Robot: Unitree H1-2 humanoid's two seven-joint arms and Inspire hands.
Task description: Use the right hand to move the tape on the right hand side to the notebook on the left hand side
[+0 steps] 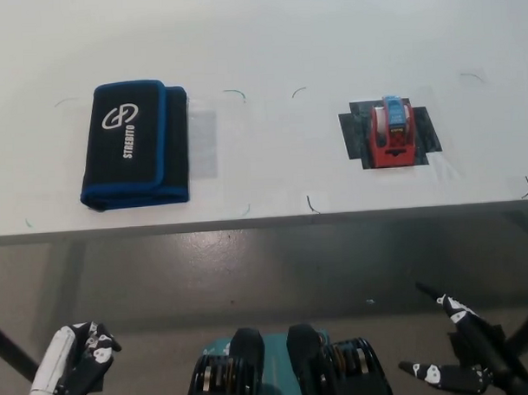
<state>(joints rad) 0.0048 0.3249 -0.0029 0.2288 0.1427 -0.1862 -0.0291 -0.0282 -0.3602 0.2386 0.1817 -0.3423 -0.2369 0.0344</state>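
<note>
A red tape dispenser (392, 132) with a blue-topped roll stands on a dark patch (428, 129) at the right of the white table (267, 41). The notebook (134, 143), black with blue edging and white "STREBITO" lettering, lies closed at the table's left. My black right hand (465, 355) hangs below the table's front edge at the bottom right, fingers spread, holding nothing, well short of the tape. My white left hand (75, 364) rests at the bottom left, also below the table edge, fingers loosely curled and holding nothing.
Thin pen marks outline spots on the table around both objects. The front edge of the table (265, 222) runs across the middle of the picture, with grey floor (249, 267) below it.
</note>
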